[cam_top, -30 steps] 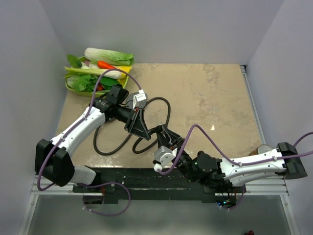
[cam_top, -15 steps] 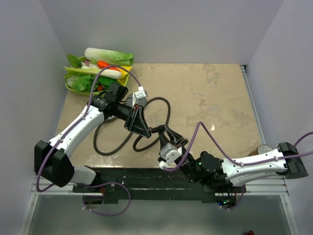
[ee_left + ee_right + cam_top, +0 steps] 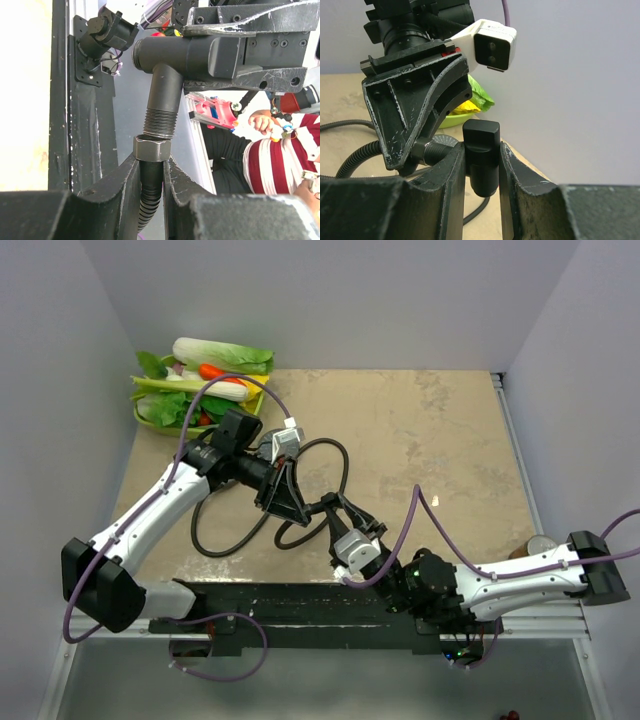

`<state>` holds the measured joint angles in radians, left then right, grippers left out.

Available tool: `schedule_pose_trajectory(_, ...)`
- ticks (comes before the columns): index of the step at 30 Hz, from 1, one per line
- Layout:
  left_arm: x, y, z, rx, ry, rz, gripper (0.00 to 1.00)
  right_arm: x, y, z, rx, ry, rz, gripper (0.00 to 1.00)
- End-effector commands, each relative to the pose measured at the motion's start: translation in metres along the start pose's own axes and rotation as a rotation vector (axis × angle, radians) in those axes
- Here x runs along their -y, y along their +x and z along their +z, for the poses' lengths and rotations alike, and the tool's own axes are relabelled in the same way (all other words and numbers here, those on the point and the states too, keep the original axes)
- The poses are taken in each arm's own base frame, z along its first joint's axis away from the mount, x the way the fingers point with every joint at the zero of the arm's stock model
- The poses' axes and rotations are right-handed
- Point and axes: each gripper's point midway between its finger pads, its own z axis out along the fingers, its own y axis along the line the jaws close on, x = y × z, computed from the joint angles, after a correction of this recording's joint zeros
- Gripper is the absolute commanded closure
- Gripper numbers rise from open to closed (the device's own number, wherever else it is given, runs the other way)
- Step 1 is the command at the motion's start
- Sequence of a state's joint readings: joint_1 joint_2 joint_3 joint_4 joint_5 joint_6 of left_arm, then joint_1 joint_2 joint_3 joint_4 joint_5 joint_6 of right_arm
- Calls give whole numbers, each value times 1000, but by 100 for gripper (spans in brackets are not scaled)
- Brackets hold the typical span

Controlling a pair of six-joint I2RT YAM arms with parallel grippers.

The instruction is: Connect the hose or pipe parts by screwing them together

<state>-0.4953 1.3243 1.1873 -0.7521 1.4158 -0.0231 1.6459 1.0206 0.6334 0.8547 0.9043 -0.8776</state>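
Observation:
My left gripper (image 3: 151, 162) is shut on the dark ribbed hose (image 3: 149, 200) just under its hex nut (image 3: 151, 150). The nut sits at the tip of a threaded stub (image 3: 161, 120) on a dark pipe fitting (image 3: 185, 52). My right gripper (image 3: 481, 150) is shut on that fitting's blocky body (image 3: 481, 150). In the top view the two grippers, left (image 3: 290, 505) and right (image 3: 345, 520), meet above the table's near middle. The hose (image 3: 325, 455) loops on the table behind them. A round grey dotted face (image 3: 442, 141) lies behind the jaws.
A green bowl of toy vegetables (image 3: 195, 390) stands at the table's back left corner. Purple cables (image 3: 425, 525) arc over both arms. The black base rail (image 3: 290, 605) runs along the near edge. A small round object (image 3: 540, 543) sits at the right edge.
Both grippers, with the hose end and fitting between them, have barely moved. The right wrist has swung rightward and its cable arc has risen.

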Motion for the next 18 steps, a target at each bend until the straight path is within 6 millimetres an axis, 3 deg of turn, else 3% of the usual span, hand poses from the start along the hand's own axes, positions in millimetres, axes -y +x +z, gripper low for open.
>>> schedule_pose_trajectory(1, 69, -6, -4, -21, 309, 111, 100, -27, 1, 0, 23, -87, 14, 100)
schedule_pose_trajectory(18, 76, -12, -5, -18, 309, 151, 100, -38, 17, -5, -24, -117, 32, 100)
